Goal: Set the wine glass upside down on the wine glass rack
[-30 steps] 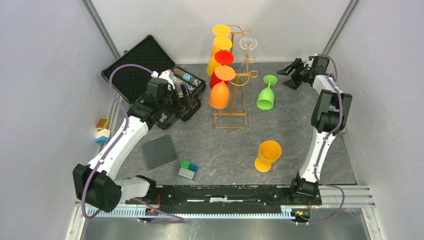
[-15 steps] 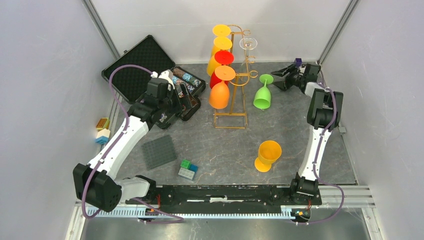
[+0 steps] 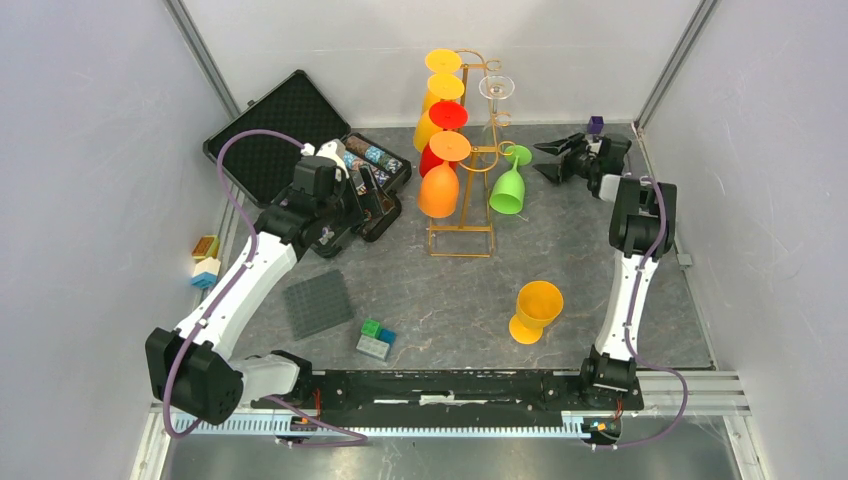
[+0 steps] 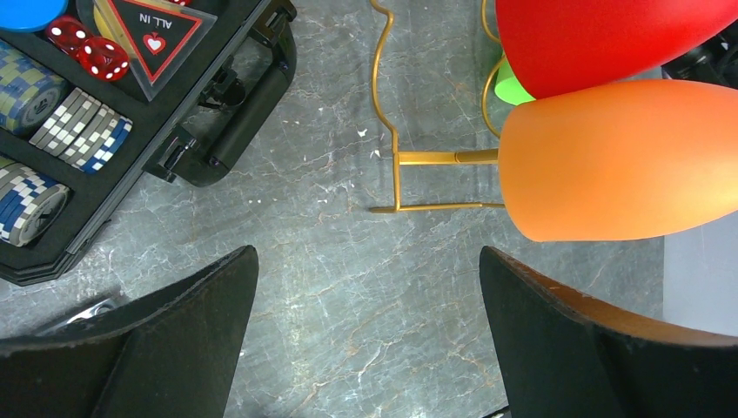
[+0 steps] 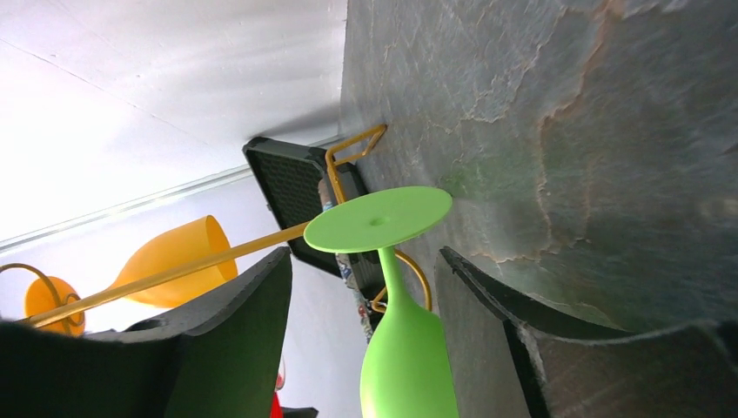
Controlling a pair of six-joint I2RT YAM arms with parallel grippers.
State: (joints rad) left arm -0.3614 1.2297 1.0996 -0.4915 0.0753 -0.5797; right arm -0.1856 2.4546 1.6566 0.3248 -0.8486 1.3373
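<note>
Your green wine glass (image 3: 507, 190) is just right of the gold wire rack (image 3: 461, 254). Its bowl points to the near side and its flat foot to the far side. In the right wrist view a gold ring of the rack shows behind the stem, but you cannot tell whether the foot sits fully on it. The bowl rests on the tabletop (image 3: 580, 290).

Your right gripper (image 3: 546, 160) is just to the right of the rack, level with the glass's foot. Its jaws are apart and nothing is clamped between them.

On the rack's left side, yellow (image 3: 441, 92), red (image 3: 440, 150) and orange (image 3: 439, 190) glasses hang bowl-down. A clear glass (image 3: 497, 87) sits near the top on the right side.

Your left gripper (image 4: 365, 257) hovers left of the rack's base with its jaws spread wide over bare tabletop, holding nothing. Left of the rack lies an open black case (image 3: 285, 125) of poker chips (image 4: 83, 131).

On the near side of the rack, an orange-yellow glass (image 3: 535, 310) stands upright on the tabletop, well apart from the rack. A grey studded plate (image 3: 317, 303) and small blocks (image 3: 376, 340) lie nearer your left arm.
</note>
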